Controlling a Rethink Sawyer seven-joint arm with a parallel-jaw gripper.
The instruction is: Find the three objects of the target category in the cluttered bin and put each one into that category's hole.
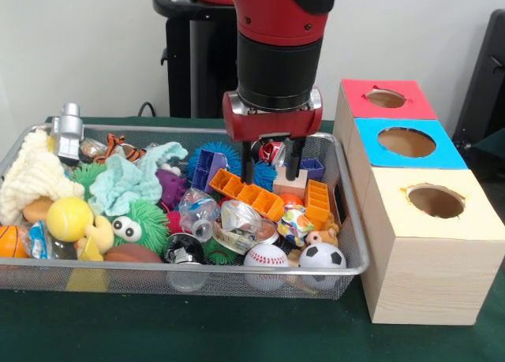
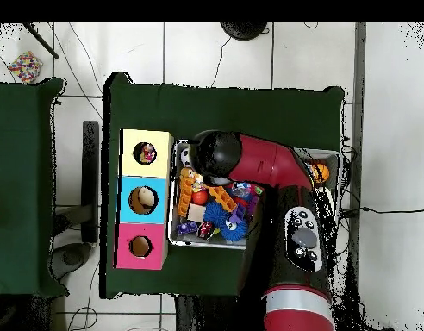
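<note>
The wire mesh bin (image 1: 95,277) holds a heap of toys. My gripper (image 1: 270,162) hangs over its right half, open and empty, fingertips just above an orange plastic tray (image 1: 251,195). A crumpled white wad with coloured dots (image 1: 295,223) lies just below the gripper, between a baseball and a soccer ball. The yellow-topped box's hole (image 1: 435,200) is right of the bin. In the overhead view the arm's wrist (image 2: 217,155) hides the gripper, and a dotted wad (image 2: 146,154) shows inside the yellow box's hole. Other wads are hidden.
Blue-topped (image 1: 407,142) and red-topped (image 1: 386,98) boxes stand behind the yellow one. The bin also holds a cream cloth (image 1: 30,181), a mint cloth (image 1: 125,182), a yellow ball (image 1: 69,218) and a baseball (image 1: 266,258). A dotted lump (image 2: 26,65) lies on the floor, far off.
</note>
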